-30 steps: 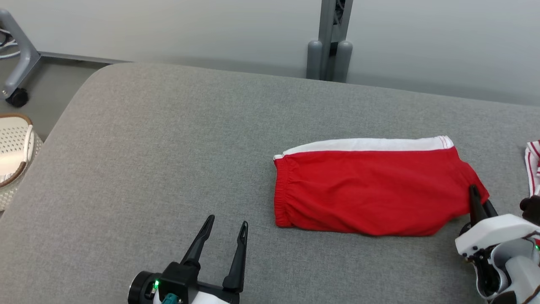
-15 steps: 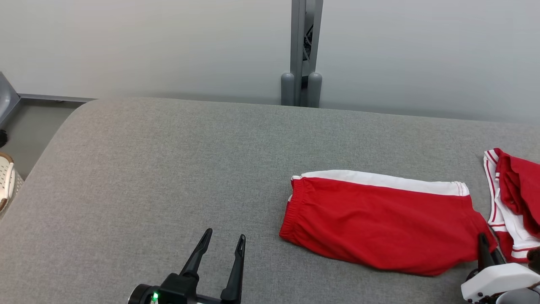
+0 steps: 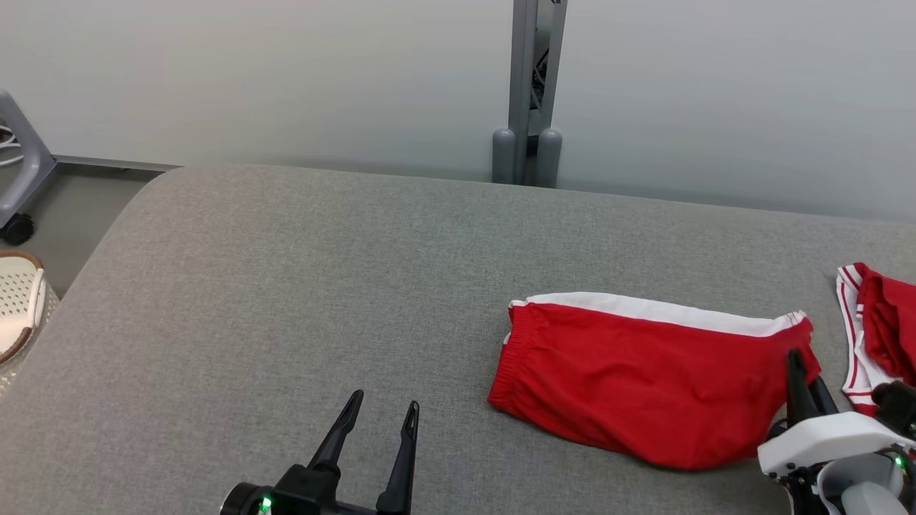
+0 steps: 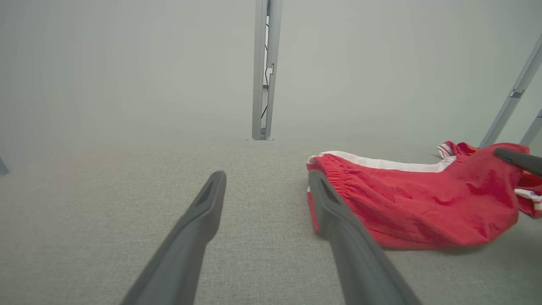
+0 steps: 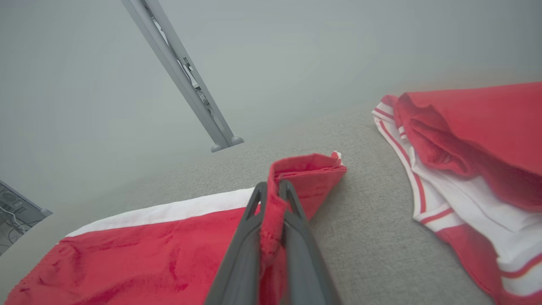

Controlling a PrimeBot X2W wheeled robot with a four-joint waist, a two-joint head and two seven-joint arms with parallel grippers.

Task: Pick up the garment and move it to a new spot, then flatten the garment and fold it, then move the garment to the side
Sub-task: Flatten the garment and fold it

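Folded red shorts with a white side stripe lie on the grey padded table, right of centre. My right gripper is shut on the shorts' right end, lifting that edge a little; the right wrist view shows red cloth pinched between its fingers. My left gripper stands open near the table's front edge, left of the shorts and apart from them. In the left wrist view the shorts lie just right of my open left fingers.
A second red and white striped garment lies at the table's right edge, close to the shorts. A grey post stands behind the table. A white mesh basket sits on the floor at the left.
The camera has shifted between frames. My right gripper has raised the shorts' right end, so that corner now stands up off the table. My left gripper has stayed open.
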